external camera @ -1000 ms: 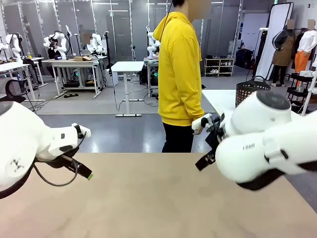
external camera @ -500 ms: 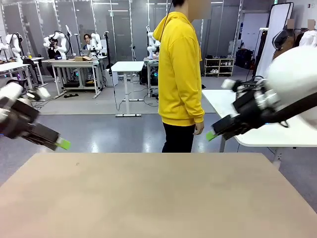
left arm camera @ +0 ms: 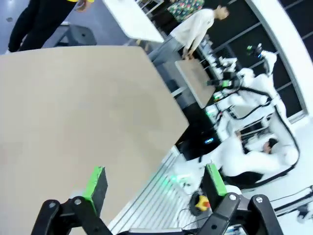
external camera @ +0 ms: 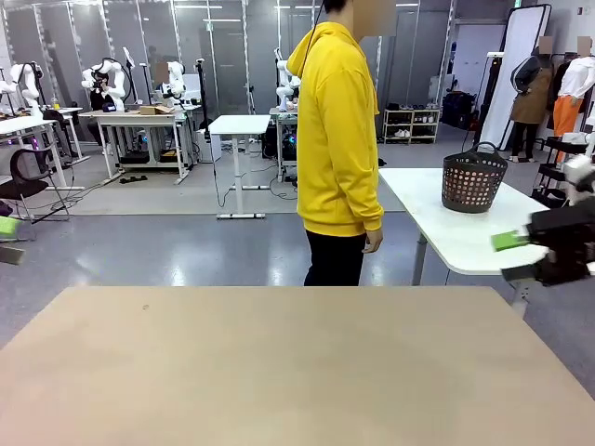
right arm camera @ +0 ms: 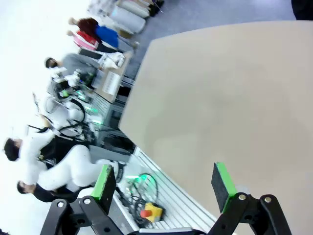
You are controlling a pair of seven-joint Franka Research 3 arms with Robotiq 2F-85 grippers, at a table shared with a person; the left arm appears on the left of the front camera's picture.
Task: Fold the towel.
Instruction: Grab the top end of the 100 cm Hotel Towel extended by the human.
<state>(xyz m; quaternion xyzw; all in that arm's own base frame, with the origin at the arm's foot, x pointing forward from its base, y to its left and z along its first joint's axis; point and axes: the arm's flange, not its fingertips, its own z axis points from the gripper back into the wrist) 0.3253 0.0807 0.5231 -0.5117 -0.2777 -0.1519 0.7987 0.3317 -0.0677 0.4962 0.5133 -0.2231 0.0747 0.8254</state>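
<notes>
The left gripper (left arm camera: 154, 180), black with two green-padded fingers, hangs with its jaws spread wide and nothing between them, out by the left edge of the beige rectangular wooden tabletop (external camera: 279, 372). The right gripper (right arm camera: 164, 182) is likewise spread and empty, off the tabletop's right side, near a white side table (external camera: 446, 232) bearing a black woven basket (external camera: 474, 178). A person in a yellow hoodie (external camera: 337, 130) stands at the far edge. Where the towel lies cannot be told.
</notes>
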